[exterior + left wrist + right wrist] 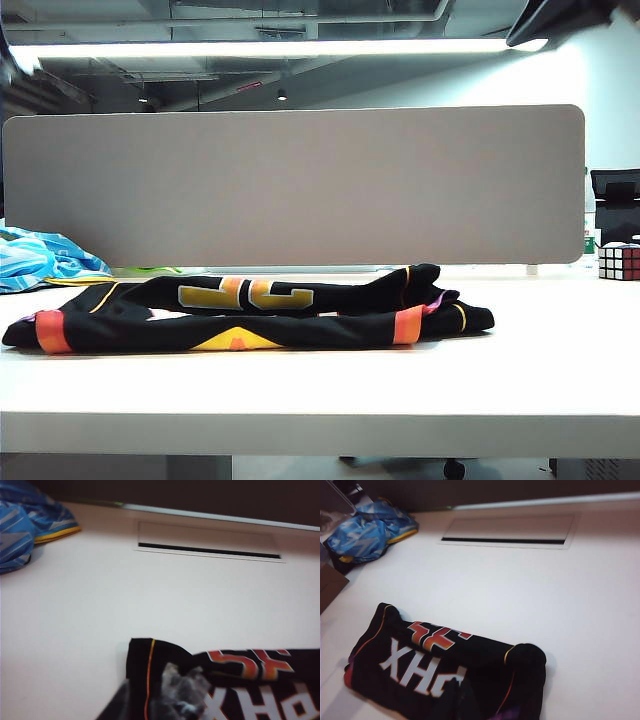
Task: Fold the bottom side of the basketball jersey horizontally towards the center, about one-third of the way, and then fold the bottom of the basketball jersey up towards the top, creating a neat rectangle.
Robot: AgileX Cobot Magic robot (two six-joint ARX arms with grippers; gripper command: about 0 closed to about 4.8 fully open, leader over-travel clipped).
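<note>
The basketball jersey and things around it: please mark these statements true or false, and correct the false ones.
1. The basketball jersey lies folded on the white table. True.
2. A blue cloth lies on top of the jersey. False: it lies apart, toward the table's left edge.
3. A puzzle cube stands at the far right of the table. True.
4. The right fingers hold the jersey in the air. False: the jersey rests on the table, and no fingers show clearly in any view.
</note>
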